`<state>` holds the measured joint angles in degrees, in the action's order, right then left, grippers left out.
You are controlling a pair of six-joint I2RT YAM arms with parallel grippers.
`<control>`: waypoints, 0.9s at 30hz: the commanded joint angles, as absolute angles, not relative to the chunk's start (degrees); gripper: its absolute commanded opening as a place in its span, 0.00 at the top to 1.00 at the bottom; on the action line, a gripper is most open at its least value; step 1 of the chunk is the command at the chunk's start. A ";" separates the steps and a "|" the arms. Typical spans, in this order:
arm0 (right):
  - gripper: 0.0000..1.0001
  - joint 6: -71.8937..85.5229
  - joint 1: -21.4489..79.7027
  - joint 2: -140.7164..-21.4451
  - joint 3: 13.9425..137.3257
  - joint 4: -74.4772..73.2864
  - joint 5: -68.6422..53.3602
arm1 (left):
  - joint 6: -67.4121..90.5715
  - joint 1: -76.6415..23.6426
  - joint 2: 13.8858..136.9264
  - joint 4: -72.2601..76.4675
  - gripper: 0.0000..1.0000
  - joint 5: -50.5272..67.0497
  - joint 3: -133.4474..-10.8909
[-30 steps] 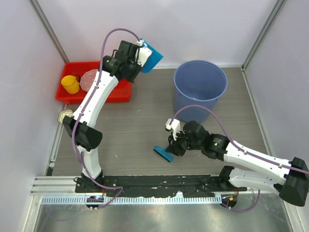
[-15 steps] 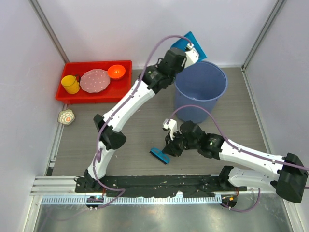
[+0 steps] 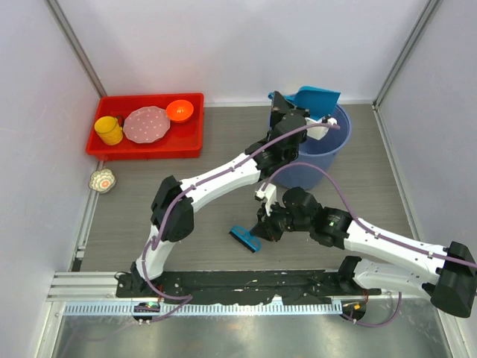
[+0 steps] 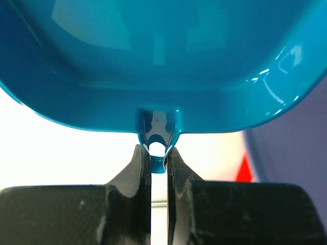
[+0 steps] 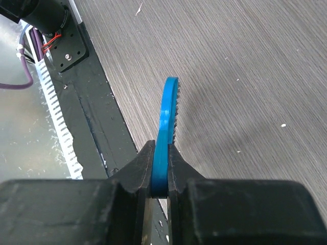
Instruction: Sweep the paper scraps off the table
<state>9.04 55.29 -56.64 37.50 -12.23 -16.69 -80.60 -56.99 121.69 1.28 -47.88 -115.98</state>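
Note:
My left gripper (image 3: 311,112) is shut on the handle tab of the blue dustpan (image 3: 319,96) and holds it raised over the far rim of the blue bucket (image 3: 333,146). In the left wrist view the dustpan (image 4: 163,56) fills the top and the jaws pinch its tab (image 4: 158,148). My right gripper (image 3: 262,230) is shut on the blue hand brush (image 3: 245,239), held low over the table (image 3: 194,201). In the right wrist view the brush (image 5: 166,127) stands edge-on between the jaws. No paper scraps show on the table; only tiny white specks (image 5: 282,125) lie there.
A red tray (image 3: 145,148) at the back left holds a yellow cup (image 3: 109,130), a pink patterned plate (image 3: 146,124) and an orange bowl (image 3: 179,110). A small patterned round dish (image 3: 102,180) sits by the left wall. A metal rail (image 3: 223,283) runs along the near edge.
My left arm has swung the dustpan rightward from above the red tray to over the bucket. My right gripper with the brush has barely moved.

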 commanded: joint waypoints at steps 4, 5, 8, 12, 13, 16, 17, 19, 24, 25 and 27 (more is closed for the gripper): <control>0.99 10.02 55.37 -55.37 37.27 -9.32 -17.05 | -103.09 -57.22 115.23 31.64 1.00 -50.53 -111.00; 0.99 10.19 55.37 -55.20 37.27 -9.32 -16.70 | -102.75 -57.22 115.05 31.55 1.00 -50.89 -111.88; 0.99 10.28 55.37 -54.58 37.53 -9.66 -15.65 | -95.39 -57.04 114.00 25.43 1.00 -53.25 -115.03; 0.99 10.72 55.37 -53.53 37.88 -10.55 -14.16 | -71.85 -55.03 108.65 -5.65 1.00 -53.27 -120.66; 0.99 10.81 55.37 -53.18 37.88 -10.63 -13.80 | -67.54 -53.63 107.76 -10.85 1.00 -52.74 -121.46; 0.99 10.90 55.37 -52.91 37.97 -10.72 -13.45 | -51.72 -49.85 103.19 -28.09 1.00 -48.53 -121.12; 0.99 10.72 55.46 -53.08 38.06 -10.55 -13.45 | -45.15 -48.79 101.70 -35.78 1.00 -46.95 -119.55; 0.99 10.55 55.37 -53.35 38.41 -10.46 -13.36 | -38.61 -45.37 97.85 -42.68 1.00 -40.80 -117.52; 0.99 9.32 55.37 -55.19 40.43 -11.34 -13.01 | -24.02 -36.05 91.77 -60.28 1.00 -22.27 -106.46; 0.99 9.06 55.37 -55.37 40.86 -11.69 -12.57 | -22.95 -32.90 90.89 -61.25 1.00 -16.67 -103.83; 0.99 8.44 55.37 -56.16 42.10 -12.48 -12.04 | -21.98 -30.51 88.25 -61.61 1.00 -13.11 -94.52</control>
<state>10.07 55.29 -55.33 37.98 -12.53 -13.80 -33.74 -34.70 90.02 -47.75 -30.00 -106.61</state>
